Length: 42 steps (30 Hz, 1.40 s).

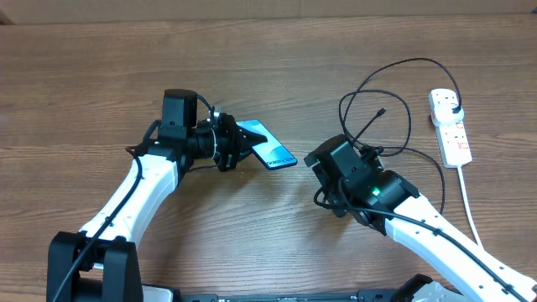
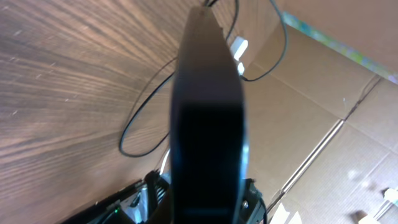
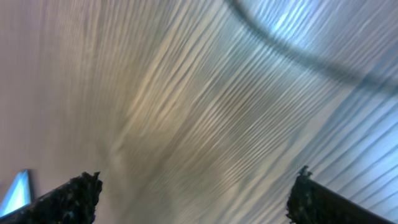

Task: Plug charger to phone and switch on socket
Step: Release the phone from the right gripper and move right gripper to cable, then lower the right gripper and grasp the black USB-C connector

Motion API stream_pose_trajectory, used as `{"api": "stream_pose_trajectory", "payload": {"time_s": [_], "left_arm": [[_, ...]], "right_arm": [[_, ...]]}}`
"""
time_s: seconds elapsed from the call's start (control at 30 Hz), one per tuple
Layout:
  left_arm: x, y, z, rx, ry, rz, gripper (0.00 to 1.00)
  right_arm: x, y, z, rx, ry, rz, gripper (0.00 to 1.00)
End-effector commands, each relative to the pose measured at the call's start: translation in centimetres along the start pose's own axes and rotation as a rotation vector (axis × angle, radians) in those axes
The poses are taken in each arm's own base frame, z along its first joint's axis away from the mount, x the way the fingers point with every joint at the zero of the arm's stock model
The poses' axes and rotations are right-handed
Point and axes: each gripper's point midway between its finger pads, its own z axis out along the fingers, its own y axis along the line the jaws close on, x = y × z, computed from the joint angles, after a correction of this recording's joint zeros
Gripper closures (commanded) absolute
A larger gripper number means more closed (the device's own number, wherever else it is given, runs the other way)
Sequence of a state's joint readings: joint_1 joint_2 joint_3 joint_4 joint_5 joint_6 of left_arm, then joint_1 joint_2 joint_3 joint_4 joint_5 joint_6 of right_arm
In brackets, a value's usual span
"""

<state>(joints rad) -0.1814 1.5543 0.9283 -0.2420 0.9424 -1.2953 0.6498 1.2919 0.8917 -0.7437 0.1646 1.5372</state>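
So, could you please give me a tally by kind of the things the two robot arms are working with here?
phone: 1
charger cable: 1
power strip: 1
Total: 3

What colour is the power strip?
The socket is white with reddish markings, best seen in the overhead view.

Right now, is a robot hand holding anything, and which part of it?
The left gripper is shut on the phone, gripping it by the middle of one long side, the rest sticking out. The right gripper is open and holds nothing.
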Motion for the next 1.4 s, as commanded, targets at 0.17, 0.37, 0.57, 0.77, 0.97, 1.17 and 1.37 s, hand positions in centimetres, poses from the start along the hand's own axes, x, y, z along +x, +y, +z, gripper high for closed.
{"api": "stream_pose_trajectory", "payload": {"time_s": [0.17,0.37,0.57,0.77,0.97,1.17,1.37], "left_arm": [[3.3,-2.0,-0.9,0.076,0.168,0.127,0.96],[4.6,-2.3,-1.2,0.108,0.241,0.193,0.96],[3.8,-2.1,-1.0,0.091,0.195,0.193,0.95],[3.5,-2.0,-0.9,0.085,0.178,0.193,0.95],[3.5,-2.0,-0.9,0.085,0.18,0.193,0.95],[3.6,-2.0,-0.9,0.086,0.182,0.193,0.96],[3.5,-2.0,-0.9,0.084,0.178,0.193,0.94]], "right_arm": [[-2.5,-1.9,-0.1,0.087,-0.145,-0.156,0.0],[-3.9,-0.4,-0.5,0.061,-0.158,-0.322,0.0],[-10.3,1.1,-3.0,0.152,-0.15,-0.3,0.01],[-14.9,1.9,-1.9,0.289,-0.134,-0.298,0.03],[-18.6,2.7,3.9,0.399,-0.108,-0.291,0.12],[-20.2,2.7,10.8,0.405,-0.113,-0.27,0.21],[-20.3,2.5,13.0,0.402,-0.115,-0.269,0.28]]}}
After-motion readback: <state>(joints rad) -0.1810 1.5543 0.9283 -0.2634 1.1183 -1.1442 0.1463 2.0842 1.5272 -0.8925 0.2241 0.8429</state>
